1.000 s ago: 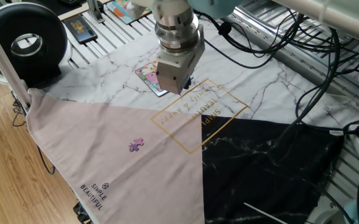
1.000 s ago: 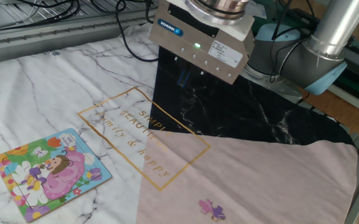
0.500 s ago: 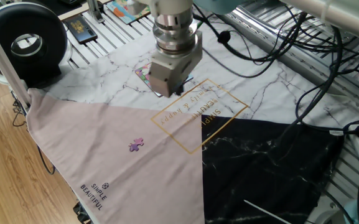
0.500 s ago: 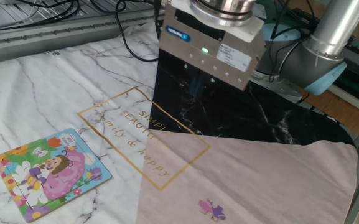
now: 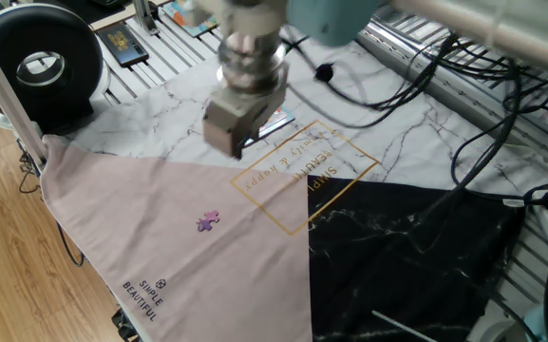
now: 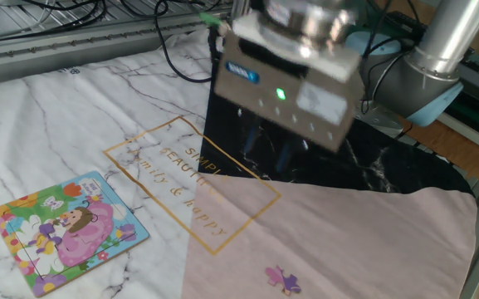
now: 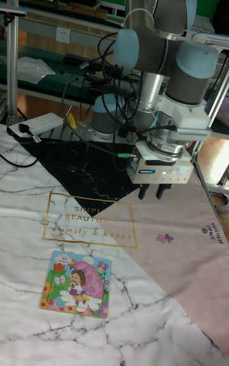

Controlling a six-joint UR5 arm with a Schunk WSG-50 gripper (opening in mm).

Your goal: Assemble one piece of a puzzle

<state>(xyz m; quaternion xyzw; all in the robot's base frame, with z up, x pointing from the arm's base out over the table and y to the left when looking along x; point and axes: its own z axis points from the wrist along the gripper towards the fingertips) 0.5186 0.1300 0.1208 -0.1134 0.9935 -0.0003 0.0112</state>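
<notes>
The tiny purple piece (image 5: 208, 221) (image 6: 282, 278) (image 7: 165, 237) lies flat on the pink part of the cloth. The puzzle (image 6: 65, 232) (image 7: 76, 283), a small square board with a pink, yellow and green cartoon, rests on the white marble part. In one fixed view the arm hides nearly all of it. My gripper (image 7: 152, 193) (image 5: 231, 138) (image 6: 276, 154) hangs above the cloth between the two, near the black and pink border. It is blurred in both fixed views. Its fingers stand apart, open, with nothing between them. It is a short way from the piece and above it.
A round black device (image 5: 41, 62) stands at the table's corner. Cables (image 5: 463, 85) run along the far side, and a white power strip (image 7: 44, 123) lies by the black cloth. A metal post (image 7: 11, 35) rises at the edge. Gold lettering (image 6: 185, 178) marks the cloth's middle.
The gripper has travelled from over the puzzle's side toward the pink cloth and the piece, and is now blurred. The piece and the puzzle have not moved.
</notes>
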